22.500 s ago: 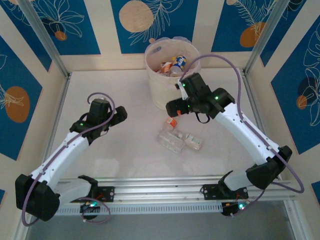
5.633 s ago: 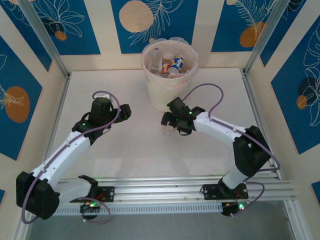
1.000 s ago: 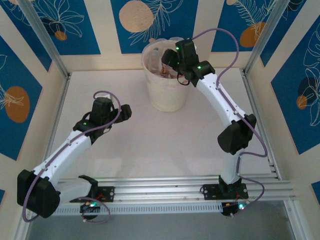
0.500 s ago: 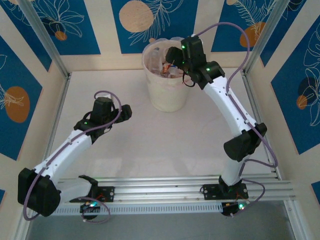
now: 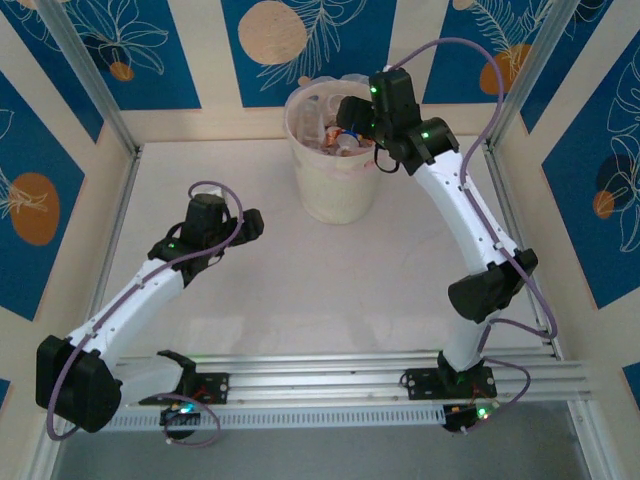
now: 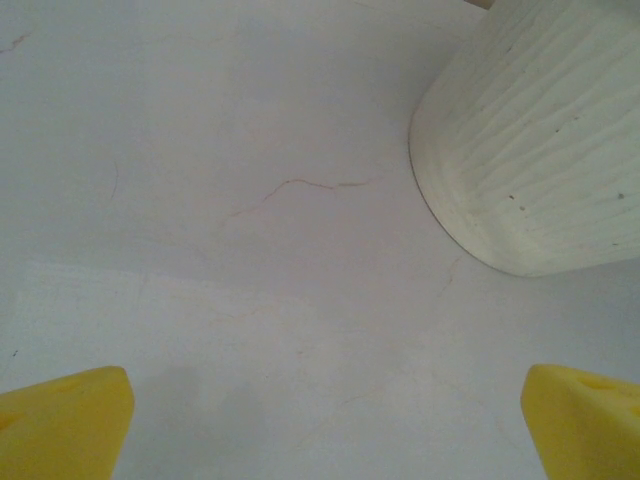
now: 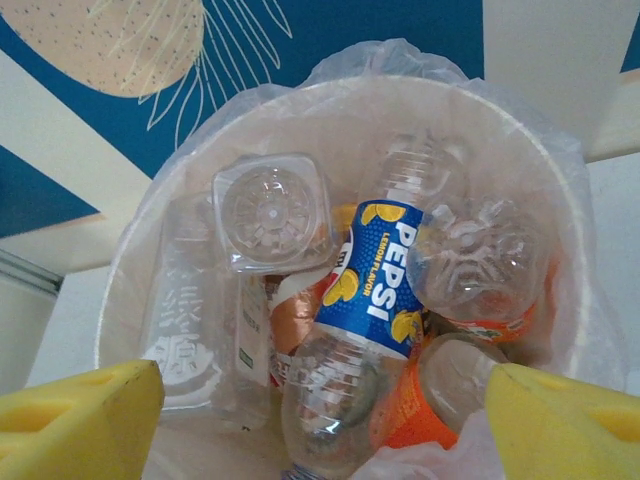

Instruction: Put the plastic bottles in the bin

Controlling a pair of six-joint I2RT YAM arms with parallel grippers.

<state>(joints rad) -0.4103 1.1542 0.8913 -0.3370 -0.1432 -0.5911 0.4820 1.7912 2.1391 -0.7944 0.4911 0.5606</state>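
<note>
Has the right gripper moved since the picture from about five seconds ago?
Yes. The right gripper went from low above the table in front of the bin to over its open top.

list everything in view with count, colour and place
bin: one, cream-white with pinkish liner, far side of table
plastic bottles: several, clear or orange, piled inside the bin
Pepsi bottle: one, clear with blue label, atop that pile
table: one, white, under both arms
wall panels: several, blue and cream, around the table
left gripper: one, yellow pads, open, over the table near the bin
right gripper: one, yellow pads, open, empty, above the bin
</note>
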